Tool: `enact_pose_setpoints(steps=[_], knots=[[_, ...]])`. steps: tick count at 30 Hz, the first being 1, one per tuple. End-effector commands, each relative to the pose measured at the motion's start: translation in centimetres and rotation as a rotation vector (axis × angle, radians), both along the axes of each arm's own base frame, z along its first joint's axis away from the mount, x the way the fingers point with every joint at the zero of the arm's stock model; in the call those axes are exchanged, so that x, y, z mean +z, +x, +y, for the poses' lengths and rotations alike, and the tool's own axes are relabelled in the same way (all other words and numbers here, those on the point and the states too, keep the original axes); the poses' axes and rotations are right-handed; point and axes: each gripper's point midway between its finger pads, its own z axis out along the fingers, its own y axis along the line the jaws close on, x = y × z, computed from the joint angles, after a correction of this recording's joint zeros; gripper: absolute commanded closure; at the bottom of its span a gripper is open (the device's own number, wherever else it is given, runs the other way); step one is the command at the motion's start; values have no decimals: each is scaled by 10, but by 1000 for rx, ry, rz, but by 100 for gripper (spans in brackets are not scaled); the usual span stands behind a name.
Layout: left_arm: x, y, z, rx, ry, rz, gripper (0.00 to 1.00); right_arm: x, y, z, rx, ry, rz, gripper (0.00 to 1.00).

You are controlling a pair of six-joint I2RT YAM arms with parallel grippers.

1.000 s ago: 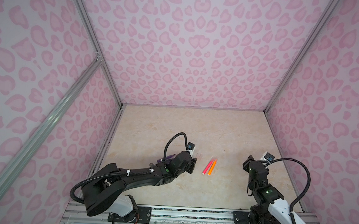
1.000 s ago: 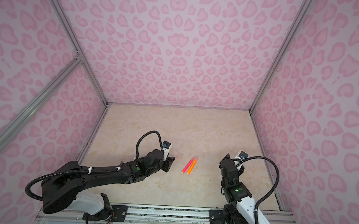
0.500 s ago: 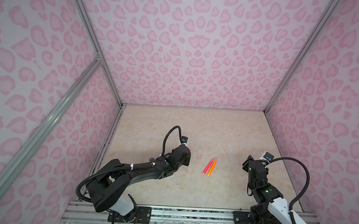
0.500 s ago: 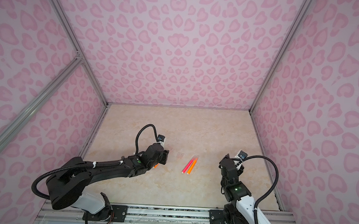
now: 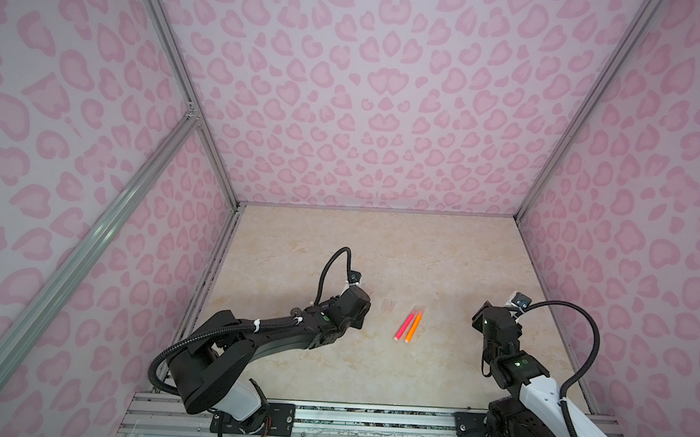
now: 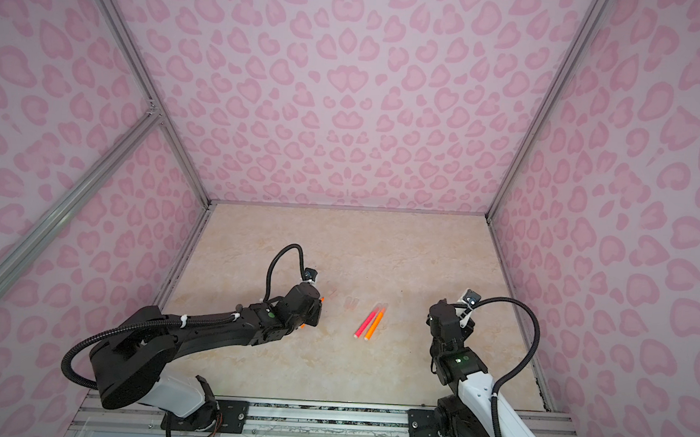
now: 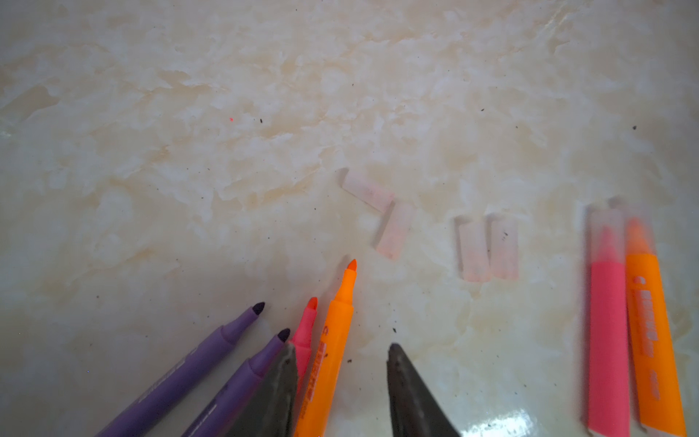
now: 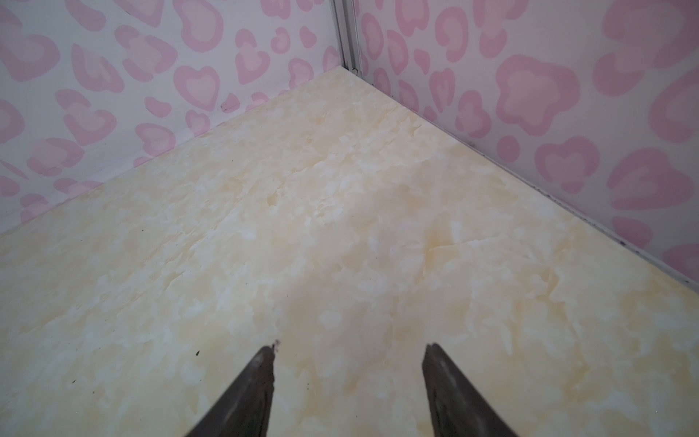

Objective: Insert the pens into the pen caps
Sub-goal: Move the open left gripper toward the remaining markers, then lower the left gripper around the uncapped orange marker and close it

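While our left hand (image 7: 341, 347) hangs low over the table (image 7: 227, 151) with its jaws partly apart, we've got an uncapped orange pen (image 7: 334, 340) lying between them, not pinched. Two purple pens (image 7: 227, 336) and a pink pen (image 7: 304, 333) fan out beside it. Four loose pen caps (image 7: 395, 230) lie just past their tips, left of the capped pair (image 5: 404, 325) mid-table. Right hand (image 8: 350, 344) is spread wide, holding nothing.

Capped pink pen (image 5: 404, 326) and orange pen (image 5: 414, 326) lie touching, caps toward one o'clock. Four clear loose caps (image 7: 474, 251) lie at their ten o'clock, and four uncapped pens (image 7: 334, 340) fan out nearer nine.
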Motion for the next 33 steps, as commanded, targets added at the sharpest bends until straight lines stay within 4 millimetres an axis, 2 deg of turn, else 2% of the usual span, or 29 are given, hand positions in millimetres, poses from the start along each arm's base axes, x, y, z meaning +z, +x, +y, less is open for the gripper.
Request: enact_pose_setpoints(steps=[1,5,6,7,8,11,14,20,26,30,33], knots=[[-10,-8,6,-11,36,36,58,5,6,-1,-15,-4,-17,37],[-26,-9,8,-44,120,74,61,1,14,1,-24,-22,38,39],[-27,-8,9,-41,141,81,63,-1,16,1,-26,-27,50,39],[-26,-6,13,-20,156,69,69,-2,18,2,-28,-31,65,39],[-22,-5,17,10,151,41,69,-3,19,2,-31,-35,78,39],[-19,-14,14,6,71,20,68,-6,24,5,-26,-42,129,40],[-20,-16,13,8,91,17,68,-8,28,4,-41,-56,164,40],[-41,-30,-5,-58,105,71,69,-9,31,7,-34,-62,182,42],[-57,-28,2,-28,174,83,66,-6,27,10,-6,-47,144,41],[-60,-30,-1,-37,167,99,66,-4,22,10,2,-34,113,41],[-52,-30,-5,-46,153,81,65,-2,20,9,6,-24,88,41]])
